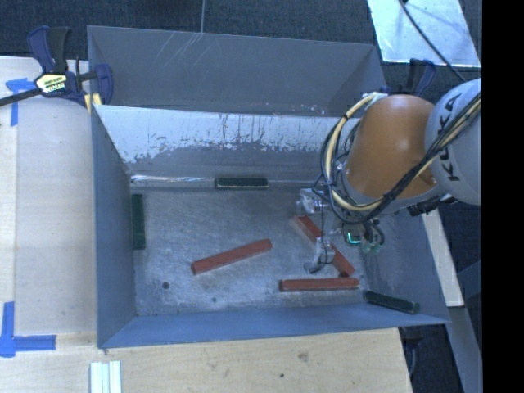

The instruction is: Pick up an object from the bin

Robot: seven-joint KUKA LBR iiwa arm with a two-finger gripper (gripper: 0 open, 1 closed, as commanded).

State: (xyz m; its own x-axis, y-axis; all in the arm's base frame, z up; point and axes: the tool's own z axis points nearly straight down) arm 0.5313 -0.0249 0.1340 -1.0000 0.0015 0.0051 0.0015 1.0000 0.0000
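Hovering over a slanted brown stick (309, 228), my gripper (322, 260) sits just behind the level brown stick (318, 284). A tilted brown stick (232, 256) lies left of it. I cannot tell how the jaws stand.

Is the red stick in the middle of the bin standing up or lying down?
Lying down: the red stick rests lengthwise on the bin floor, apart from the gripper.

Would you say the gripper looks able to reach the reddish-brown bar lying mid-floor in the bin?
Probably yes. The reddish-brown bar lies flat and alone on bare floor, nothing over it or touching it, and the gripper hangs to its right above another slanted red bar.
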